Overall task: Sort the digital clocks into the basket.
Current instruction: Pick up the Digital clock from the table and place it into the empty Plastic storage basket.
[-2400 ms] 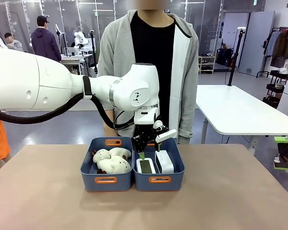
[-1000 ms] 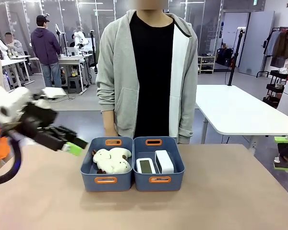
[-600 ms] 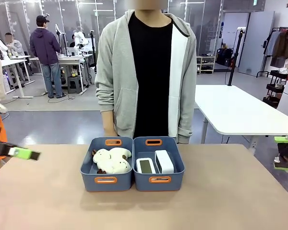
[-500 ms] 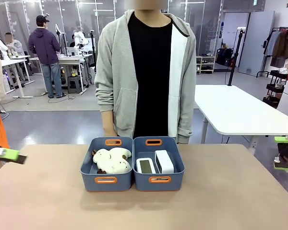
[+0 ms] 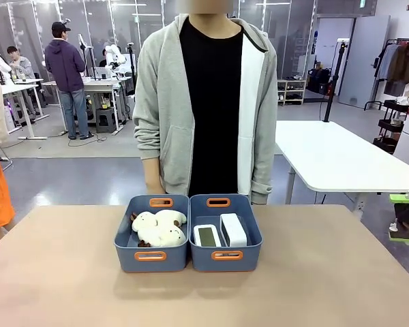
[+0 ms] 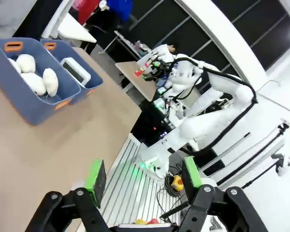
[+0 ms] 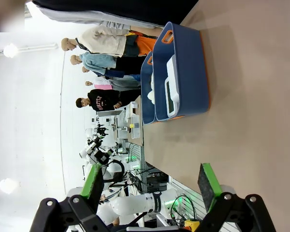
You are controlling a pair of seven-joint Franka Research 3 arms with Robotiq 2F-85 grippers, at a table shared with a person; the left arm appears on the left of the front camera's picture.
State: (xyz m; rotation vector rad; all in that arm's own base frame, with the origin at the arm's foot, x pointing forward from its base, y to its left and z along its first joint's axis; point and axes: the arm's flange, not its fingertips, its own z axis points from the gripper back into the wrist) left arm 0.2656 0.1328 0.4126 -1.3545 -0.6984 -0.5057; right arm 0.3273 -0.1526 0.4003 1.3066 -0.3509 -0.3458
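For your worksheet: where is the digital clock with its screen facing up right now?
In the front view, the screen-up digital clock lies in the right-hand blue basket, at its left side, beside the second clock.

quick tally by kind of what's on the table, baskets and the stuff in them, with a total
baskets: 2, left and right
digital clocks: 2, one screen up, one beside it, both in the right basket
plush toys: a cream-white heap in the left basket, number unclear
total: 4 plus the toys
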